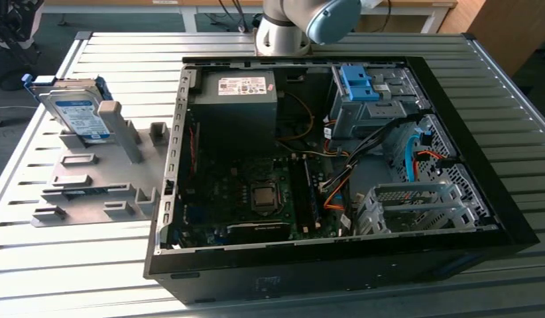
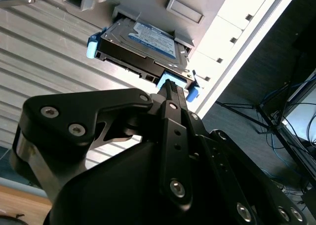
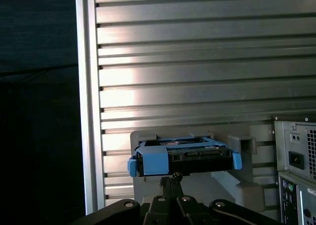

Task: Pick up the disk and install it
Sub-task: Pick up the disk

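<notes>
disk (image 1: 73, 109): stands on edge, leaning, in the grey holder (image 1: 95, 179) on the slatted table (image 1: 78, 278); in the exterior view at about 10 o'clock from the open computer case (image 1: 343, 271), outside it
pincer (image 3: 170, 177): fingers drawn together, gripping nothing; apart from the disk, tips lined up with its blue frame in both wrist views
drive bay (image 1: 378, 109): 1 blue bracket (image 1: 357, 83) on top; 1 o'clock inside the case

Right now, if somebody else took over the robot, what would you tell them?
Gripper: shut, holding nothing, aimed at the disk but apart from it.
Disk: standing on edge in the grey holder on the table, to the exterior view's left of the open computer case.
Done: nothing.
Left: the disk is not yet picked up and not yet installed in the case.
</notes>
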{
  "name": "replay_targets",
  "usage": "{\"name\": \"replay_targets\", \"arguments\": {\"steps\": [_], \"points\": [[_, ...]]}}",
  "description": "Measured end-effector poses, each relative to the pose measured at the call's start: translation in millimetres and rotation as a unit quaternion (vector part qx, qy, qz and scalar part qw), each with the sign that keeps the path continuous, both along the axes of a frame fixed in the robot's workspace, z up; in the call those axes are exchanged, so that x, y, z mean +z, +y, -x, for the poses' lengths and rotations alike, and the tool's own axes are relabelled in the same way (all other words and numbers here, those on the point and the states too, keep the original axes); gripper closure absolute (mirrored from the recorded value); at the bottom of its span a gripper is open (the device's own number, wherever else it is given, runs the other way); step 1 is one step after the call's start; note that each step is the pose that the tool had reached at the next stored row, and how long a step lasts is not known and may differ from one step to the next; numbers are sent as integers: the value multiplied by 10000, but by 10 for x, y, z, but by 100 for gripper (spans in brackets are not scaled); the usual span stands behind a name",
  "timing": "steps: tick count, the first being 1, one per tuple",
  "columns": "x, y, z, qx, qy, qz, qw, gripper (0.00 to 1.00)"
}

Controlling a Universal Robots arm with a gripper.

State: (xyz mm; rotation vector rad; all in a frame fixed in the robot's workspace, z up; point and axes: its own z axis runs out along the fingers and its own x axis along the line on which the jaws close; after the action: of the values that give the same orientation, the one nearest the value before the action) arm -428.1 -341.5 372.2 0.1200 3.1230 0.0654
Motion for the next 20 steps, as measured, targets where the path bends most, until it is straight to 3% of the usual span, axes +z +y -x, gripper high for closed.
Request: {"name": "replay_targets", "arguments": {"steps": [20], "points": [[0, 0, 1, 152, 0, 0, 9999, 89]]}}
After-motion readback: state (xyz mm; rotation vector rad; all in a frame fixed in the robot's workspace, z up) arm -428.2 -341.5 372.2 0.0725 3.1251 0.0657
